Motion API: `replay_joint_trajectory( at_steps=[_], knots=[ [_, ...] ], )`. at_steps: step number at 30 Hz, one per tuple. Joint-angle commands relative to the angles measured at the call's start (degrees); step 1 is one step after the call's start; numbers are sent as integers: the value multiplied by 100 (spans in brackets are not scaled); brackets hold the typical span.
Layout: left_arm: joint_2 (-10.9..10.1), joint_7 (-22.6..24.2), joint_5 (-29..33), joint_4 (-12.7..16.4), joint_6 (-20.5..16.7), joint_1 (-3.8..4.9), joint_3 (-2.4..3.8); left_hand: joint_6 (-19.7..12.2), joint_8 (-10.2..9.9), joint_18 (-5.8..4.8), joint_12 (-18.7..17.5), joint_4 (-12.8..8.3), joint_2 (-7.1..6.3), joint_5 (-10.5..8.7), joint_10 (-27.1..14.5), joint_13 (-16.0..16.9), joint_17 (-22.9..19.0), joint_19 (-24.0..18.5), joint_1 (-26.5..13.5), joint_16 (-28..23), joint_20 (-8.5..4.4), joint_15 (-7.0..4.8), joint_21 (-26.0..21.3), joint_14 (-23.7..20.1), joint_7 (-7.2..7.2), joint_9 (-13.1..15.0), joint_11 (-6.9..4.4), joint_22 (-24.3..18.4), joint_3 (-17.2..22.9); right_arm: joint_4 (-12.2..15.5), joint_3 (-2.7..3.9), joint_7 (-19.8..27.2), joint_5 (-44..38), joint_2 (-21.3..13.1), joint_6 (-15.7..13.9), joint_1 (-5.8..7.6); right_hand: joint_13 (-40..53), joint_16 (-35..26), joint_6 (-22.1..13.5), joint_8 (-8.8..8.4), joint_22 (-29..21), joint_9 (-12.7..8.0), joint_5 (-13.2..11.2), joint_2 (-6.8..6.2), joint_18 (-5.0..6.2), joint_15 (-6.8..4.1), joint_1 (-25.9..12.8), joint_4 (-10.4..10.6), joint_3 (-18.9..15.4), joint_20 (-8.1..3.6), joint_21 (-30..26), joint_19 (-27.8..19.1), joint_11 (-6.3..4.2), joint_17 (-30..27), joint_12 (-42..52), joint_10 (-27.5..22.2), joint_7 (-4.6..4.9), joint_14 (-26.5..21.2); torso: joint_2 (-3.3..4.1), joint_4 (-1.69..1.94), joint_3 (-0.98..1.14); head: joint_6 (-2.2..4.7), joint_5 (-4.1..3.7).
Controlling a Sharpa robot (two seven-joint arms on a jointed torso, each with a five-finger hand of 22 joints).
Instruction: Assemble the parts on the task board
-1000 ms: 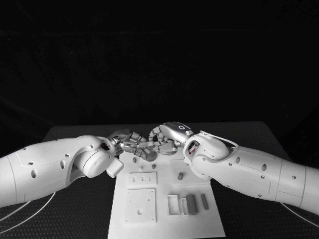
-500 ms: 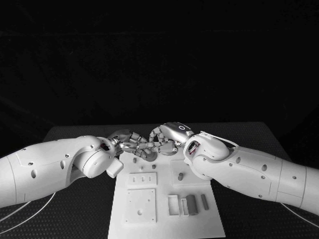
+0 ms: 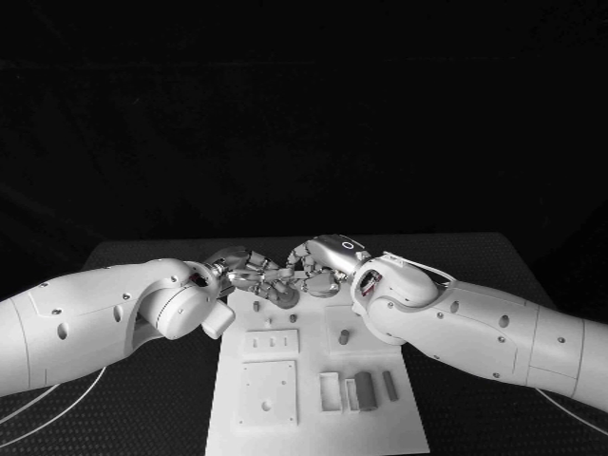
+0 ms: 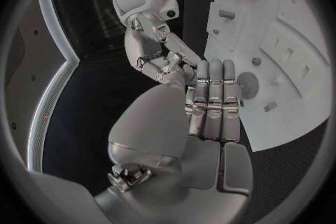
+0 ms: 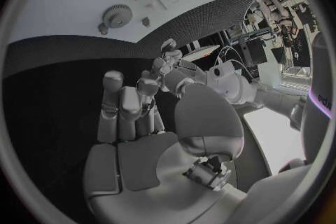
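Note:
The white task board (image 3: 318, 423) lies along the middle of the table. My left hand (image 3: 247, 275) and right hand (image 3: 321, 264) meet fingertip to fingertip just above the board's far end. In the left wrist view the left hand's fingers (image 4: 213, 101) lie straight side by side, and the right hand (image 4: 157, 50) reaches in to touch their tips. The right wrist view shows the right hand (image 5: 133, 106) with the left hand (image 5: 171, 70) at its fingertips. Whether a part sits between the fingers is hidden. A gear (image 5: 117, 14) (image 4: 248, 84) lies on the board below.
Near the board's front end lie a thick grey cylinder and a thin grey rod, beside two raised square plates (image 3: 272, 342) (image 3: 269, 391). A short peg (image 3: 343, 335) stands mid-board. Cables (image 3: 30, 408) trail on the black table at the left.
The fingers of both hands have shifted slightly against each other at the meeting point. The arms and the board's parts stay where they were.

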Motion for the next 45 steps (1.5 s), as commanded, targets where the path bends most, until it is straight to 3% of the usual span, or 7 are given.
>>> replay_joint_trajectory(
  at_steps=[1,6,12,26,30,36,45],
  knots=[
    [5,95,98,11,79,8,7,108,-37,-42,21,8,-51,-2,46,17,6,13,-171,33,-48,-18,32,30,-84,73,3,15,-76,4,0,-14,-38,8,49,-10,-5,-27,191,2,65,-2,1,-9,73,-52,-42,5,-13,-26,23,3,-8,-7,16,4,161,-5,1,1,0,-4,-6],
    [7,100,100,14,115,8,6,106,-45,-39,17,3,-105,-2,43,44,8,13,-355,43,-57,-23,34,23,-86,97,0,38,-198,4,0,-17,-37,13,34,-15,-6,-28,192,1,64,0,1,-9,73,-53,-44,5,-12,-26,23,4,-8,-8,16,5,161,-4,2,1,0,-10,-9],
    [7,109,101,4,99,8,6,119,-47,-27,17,-53,56,0,51,78,15,-1,-87,67,-69,-42,25,32,-109,131,-15,60,-107,6,0,-27,-32,12,7,-17,-9,-31,189,-7,63,1,0,-21,73,-54,-56,6,-17,-27,21,6,-8,-10,15,6,162,-1,3,4,-1,-19,-13],
    [-10,77,101,-17,-37,8,6,143,-50,-37,19,-35,196,0,74,123,30,0,122,102,-74,-49,19,48,-114,174,-22,90,-105,-7,0,-44,-1,-25,32,-18,-16,-43,173,-29,59,2,0,-56,73,-51,-88,13,-27,-26,14,6,-3,-16,7,4,167,1,0,2,-1,-22,-9],
    [-11,67,100,-25,-49,8,6,159,-44,-36,27,-21,238,0,93,137,35,17,122,114,-79,-54,28,57,-118,188,-30,103,-129,-3,0,58,164,-54,-92,-18,-27,-67,88,-92,49,-9,-1,-144,73,-38,-144,25,-43,-22,-6,-1,16,-25,-12,-18,190,-10,1,1,1,-20,-5],
    [-19,-19,61,-46,-35,8,6,182,-37,-36,36,-8,283,0,116,156,43,34,95,132,-87,-63,38,73,-127,206,-41,120,-171,15,0,103,233,-168,-219,-28,-35,-111,-258,-317,23,-79,0,-337,73,68,-188,52,-25,-8,-56,-15,133,-37,-37,-103,315,-49,0,4,1,-20,6],
    [-36,-535,-890,-70,5,8,6,219,-36,-26,54,-13,386,0,165,203,58,78,-61,175,-116,-89,63,117,-146,246,-68,166,-263,57,0,147,361,-357,-429,-50,-33,-119,-310,-355,16,-85,1,-379,73,90,-205,82,-10,-1,-66,-8,156,-38,-33,-127,338,-54,2,2,6,-40,34]
  ],
)
